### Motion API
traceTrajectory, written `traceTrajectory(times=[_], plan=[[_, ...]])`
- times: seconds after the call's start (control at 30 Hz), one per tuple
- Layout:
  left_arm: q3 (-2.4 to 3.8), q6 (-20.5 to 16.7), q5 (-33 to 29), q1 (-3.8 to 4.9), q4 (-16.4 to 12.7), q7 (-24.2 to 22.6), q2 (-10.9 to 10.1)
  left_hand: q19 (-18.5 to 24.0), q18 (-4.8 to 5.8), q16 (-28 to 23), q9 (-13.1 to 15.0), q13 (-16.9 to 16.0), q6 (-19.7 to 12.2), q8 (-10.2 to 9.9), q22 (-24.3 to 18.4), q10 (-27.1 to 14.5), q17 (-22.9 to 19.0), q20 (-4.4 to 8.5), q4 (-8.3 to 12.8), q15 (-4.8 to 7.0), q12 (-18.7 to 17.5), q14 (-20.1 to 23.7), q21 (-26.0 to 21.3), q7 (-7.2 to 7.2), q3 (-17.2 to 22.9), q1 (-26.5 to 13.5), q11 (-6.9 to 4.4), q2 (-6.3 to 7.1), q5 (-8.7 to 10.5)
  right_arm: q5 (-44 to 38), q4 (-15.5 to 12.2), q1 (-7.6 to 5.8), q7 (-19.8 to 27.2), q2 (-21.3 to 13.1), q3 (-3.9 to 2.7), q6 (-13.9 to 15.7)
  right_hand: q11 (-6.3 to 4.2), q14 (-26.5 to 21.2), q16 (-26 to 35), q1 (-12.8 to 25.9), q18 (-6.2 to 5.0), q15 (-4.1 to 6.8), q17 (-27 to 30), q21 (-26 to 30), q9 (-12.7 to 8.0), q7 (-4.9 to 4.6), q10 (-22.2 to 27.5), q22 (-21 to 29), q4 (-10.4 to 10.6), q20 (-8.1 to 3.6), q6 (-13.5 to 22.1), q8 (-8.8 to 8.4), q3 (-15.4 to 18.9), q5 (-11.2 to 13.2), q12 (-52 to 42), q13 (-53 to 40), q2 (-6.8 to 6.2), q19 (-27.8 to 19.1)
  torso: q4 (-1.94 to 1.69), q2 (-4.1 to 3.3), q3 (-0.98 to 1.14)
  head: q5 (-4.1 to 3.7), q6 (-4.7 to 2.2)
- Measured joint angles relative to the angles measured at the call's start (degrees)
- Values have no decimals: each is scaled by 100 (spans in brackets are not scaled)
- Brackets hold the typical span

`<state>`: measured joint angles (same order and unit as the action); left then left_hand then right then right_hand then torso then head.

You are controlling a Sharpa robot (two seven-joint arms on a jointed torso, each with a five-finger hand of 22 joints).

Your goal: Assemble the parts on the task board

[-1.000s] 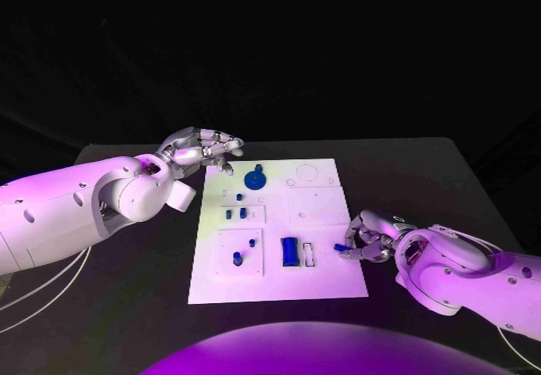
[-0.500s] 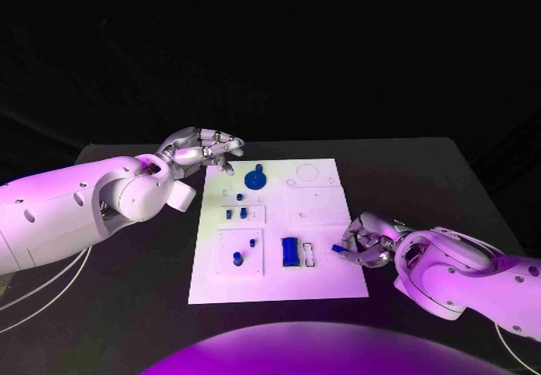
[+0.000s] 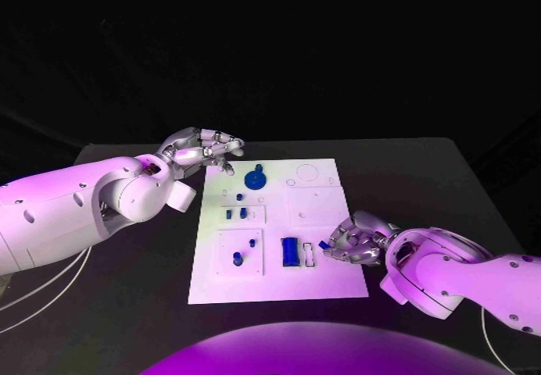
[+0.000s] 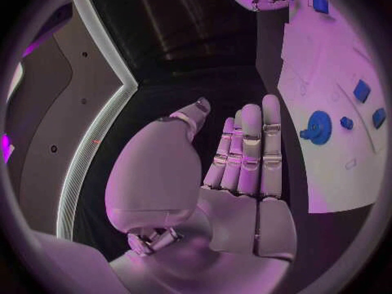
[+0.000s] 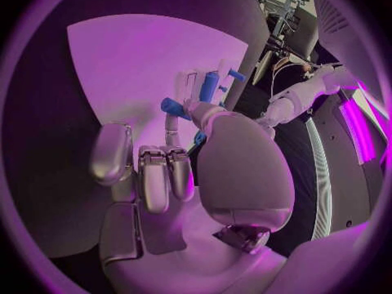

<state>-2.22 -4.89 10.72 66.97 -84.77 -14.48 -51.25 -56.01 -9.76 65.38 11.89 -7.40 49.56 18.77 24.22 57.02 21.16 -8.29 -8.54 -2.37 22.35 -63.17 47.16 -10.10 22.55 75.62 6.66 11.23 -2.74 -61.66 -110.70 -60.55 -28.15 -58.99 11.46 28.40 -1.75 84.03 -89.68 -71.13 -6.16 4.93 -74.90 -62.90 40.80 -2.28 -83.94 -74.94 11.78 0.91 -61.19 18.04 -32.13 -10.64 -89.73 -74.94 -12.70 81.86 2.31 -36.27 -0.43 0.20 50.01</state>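
Blue part (image 3: pixel 326 244) pinched in right hand (image 3: pixel 359 241), over board's (image 3: pixel 327 285) right side beside empty slot (image 3: pixel 308 255). Best lowered lying flat, slowly. Left hand (image 3: pixel 204 148) apart, empty, off board's far-left corner.

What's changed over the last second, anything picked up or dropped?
The right hand, pinching a small blue part, moved leftward over the task board, nearer the blue bar. Nothing let go. The left hand and the other parts stayed put.
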Motion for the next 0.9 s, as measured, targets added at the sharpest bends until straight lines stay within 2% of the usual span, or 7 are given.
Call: traceTrajectory(times=[0.1,0.17,0.23,0.4,0.53,0.77,0.9], plan=[[0,0,0,0,-3,0,-2,0,0,0,0,0,0,0,0,0,0,0,0,0,0,0,0,0,0,0,0,0,0,107,22,-1,17,88,0,13,0,0,0,152,0,0,0,0,7,-20,0,0,8,0,-21,62,21,0,0,0,-11,0,1,0,0,10,0],[0,0,-1,0,-4,0,-2,0,0,0,0,0,0,0,0,0,0,0,0,0,0,0,0,0,0,0,0,0,0,163,58,-1,20,152,0,14,0,0,0,237,0,0,0,0,296,-20,0,0,33,0,-22,64,99,0,0,0,-6,0,1,0,1,14,0],[0,1,-1,0,-7,0,-2,0,0,0,0,0,0,0,0,0,0,0,0,0,0,0,0,0,0,0,0,0,0,201,102,2,21,202,0,13,0,0,0,264,0,0,0,0,375,-20,0,1,57,0,-22,75,123,0,0,0,-21,0,1,0,2,14,0],[0,9,-1,0,-12,0,-6,0,0,0,1,1,0,0,0,0,0,0,0,0,24,0,0,0,0,0,0,0,0,273,215,13,19,312,1,10,0,0,0,438,0,0,-5,0,426,-25,0,1,98,14,-79,102,290,25,0,1,-26,29,-2,-1,3,14,0],[0,18,-1,0,-18,2,-13,0,0,0,1,1,0,0,0,0,0,0,0,0,24,0,0,0,0,0,0,0,0,306,274,28,16,401,1,9,0,0,0,566,0,-1,-4,0,446,27,0,1,160,1,-151,103,384,25,0,1,25,42,-2,-4,7,21,0],[0,35,-2,0,-29,7,-20,0,0,0,1,1,0,0,1,1,0,0,0,0,24,0,0,0,0,0,0,0,0,335,354,57,10,512,3,-5,-20,-21,0,587,0,20,-4,1,469,65,-21,2,165,1,-192,104,423,25,0,1,47,42,1,-5,11,35,0],[0,44,-2,0,-31,12,-24,0,0,0,-1,1,-12,0,1,0,0,0,0,-12,24,12,0,-12,0,0,0,0,0,343,361,79,7,546,2,-34,-20,-20,0,587,0,21,-4,1,470,54,-21,2,165,1,-218,104,423,26,0,1,47,41,2,-5,11,25,0]])
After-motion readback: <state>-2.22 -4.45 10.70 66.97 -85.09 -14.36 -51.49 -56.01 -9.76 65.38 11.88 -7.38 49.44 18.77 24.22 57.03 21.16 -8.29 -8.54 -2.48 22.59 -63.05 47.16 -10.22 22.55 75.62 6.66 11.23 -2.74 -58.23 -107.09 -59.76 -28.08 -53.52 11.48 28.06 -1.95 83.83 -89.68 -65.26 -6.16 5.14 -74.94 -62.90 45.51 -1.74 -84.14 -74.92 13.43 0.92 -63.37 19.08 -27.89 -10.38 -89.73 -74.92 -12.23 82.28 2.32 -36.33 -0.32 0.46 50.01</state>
